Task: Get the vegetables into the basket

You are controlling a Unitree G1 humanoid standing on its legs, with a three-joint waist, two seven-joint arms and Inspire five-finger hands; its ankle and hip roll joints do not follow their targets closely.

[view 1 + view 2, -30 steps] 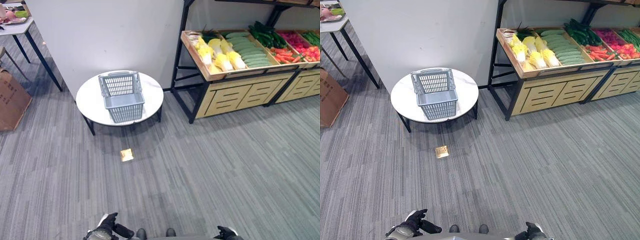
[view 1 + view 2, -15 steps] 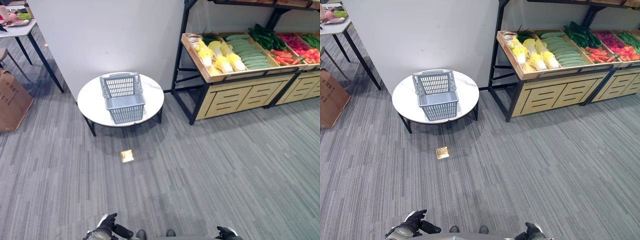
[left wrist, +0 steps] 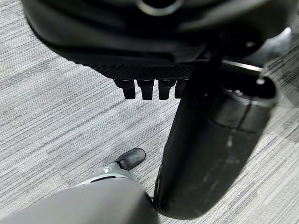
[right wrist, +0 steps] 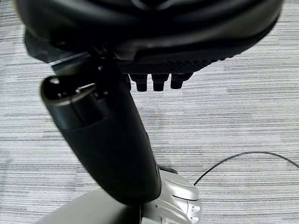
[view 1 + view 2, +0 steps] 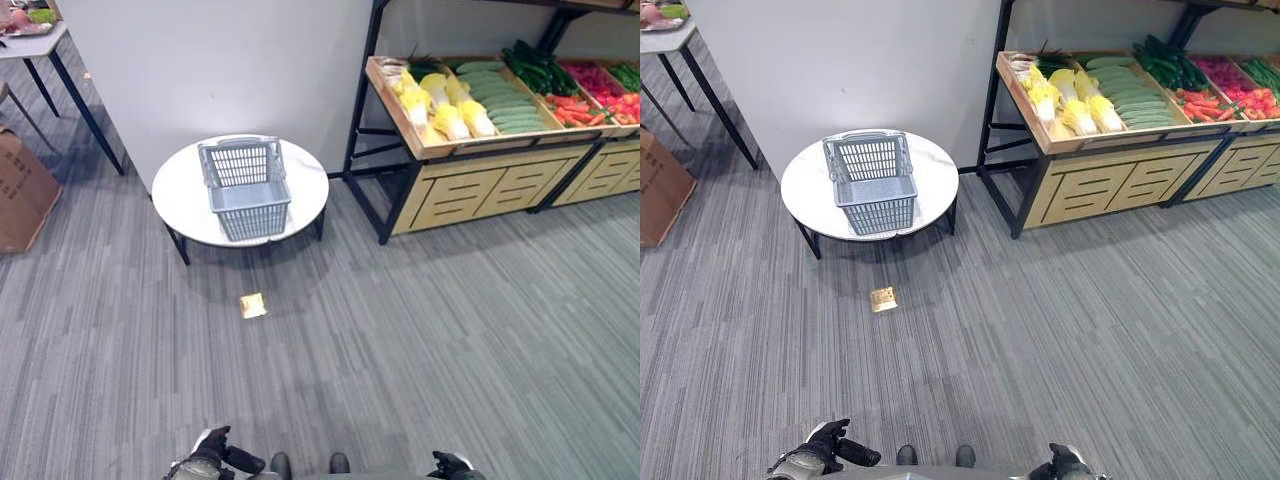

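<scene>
Vegetables (image 5: 470,95) — basket (image 5: 246,187) apart

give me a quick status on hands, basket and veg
Left hand and right hand low, empty. Grey plastic basket empty on round white table. Vegetables on wooden shelf.

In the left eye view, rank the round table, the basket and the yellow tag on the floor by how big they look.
1. Round table, largest.
2. Basket, smaller, standing on the table.
3. Yellow tag, smallest, though it lies nearer the camera.
</scene>
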